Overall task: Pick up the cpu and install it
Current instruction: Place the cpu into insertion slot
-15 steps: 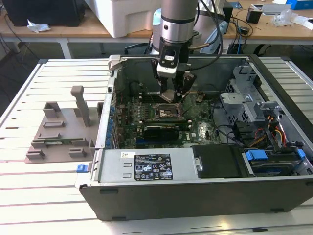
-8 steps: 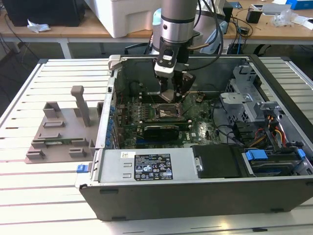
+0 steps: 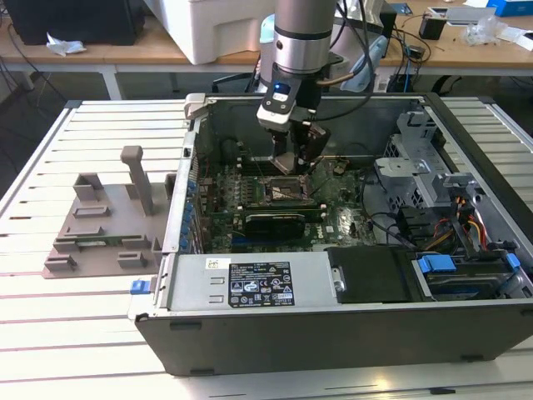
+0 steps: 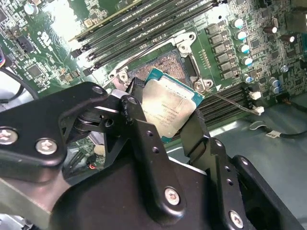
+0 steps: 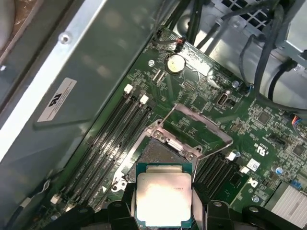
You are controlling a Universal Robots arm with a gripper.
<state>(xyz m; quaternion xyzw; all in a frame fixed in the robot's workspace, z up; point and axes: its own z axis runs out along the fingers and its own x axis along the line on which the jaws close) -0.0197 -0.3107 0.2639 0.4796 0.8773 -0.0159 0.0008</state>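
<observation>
My gripper point(image 3: 293, 165) hangs inside the open computer case point(image 3: 333, 333), just above the motherboard's black square-framed socket point(image 3: 279, 192). It is shut on the cpu point(image 4: 168, 108), a small square chip with a pale silver top and a green rim. Black fingers point(image 4: 139, 127) press on two opposite edges of the chip. In the first wrist view the cpu point(image 5: 163, 196) sits a little above and beside the open socket point(image 5: 160, 153), whose contact field is bare. The socket point(image 4: 170, 64) is partly covered by the chip in the second wrist view.
The socket's metal load frame point(image 5: 201, 129) is swung open. Memory slots point(image 5: 108, 143) run alongside. A power supply point(image 3: 250, 283), drive bays point(image 3: 433, 167) and cables point(image 3: 466, 225) fill the case. A grey holder point(image 3: 100, 225) lies on the slatted table at the exterior view's left.
</observation>
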